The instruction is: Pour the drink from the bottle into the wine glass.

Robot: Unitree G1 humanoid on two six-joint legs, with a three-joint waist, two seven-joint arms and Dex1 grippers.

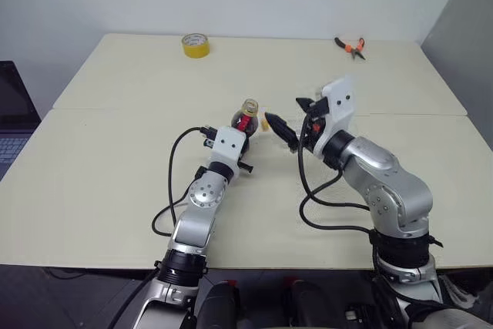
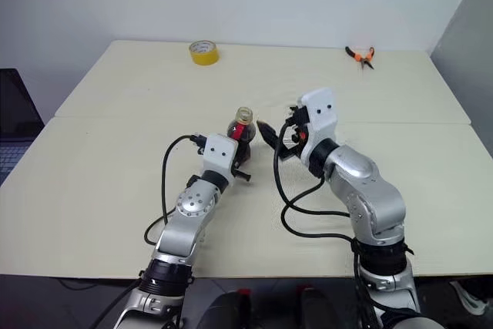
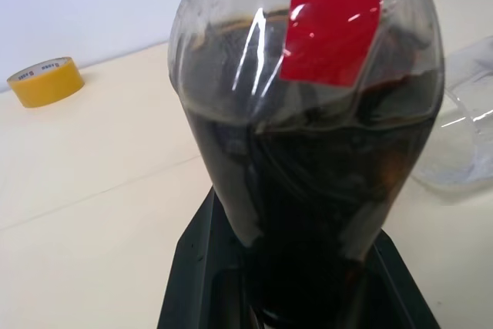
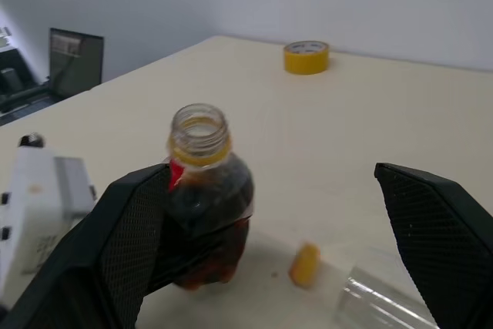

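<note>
The bottle stands upright near the table's middle, its mouth uncapped above a yellow ring and red label. The drink, dark brown, fills most of its body. My left gripper is shut on the lower body of the bottle, one black finger on each side. My right gripper hovers open just right of the bottle, nothing between its fingers. A clear glass piece, seemingly the wine glass, shows low beside the bottle with a small yellow bit next to it; its stem and foot are hidden.
A yellow tape roll sits at the far left of the cream table. Orange-handled pliers lie at the far right. A dark laptop stands off the table's left edge.
</note>
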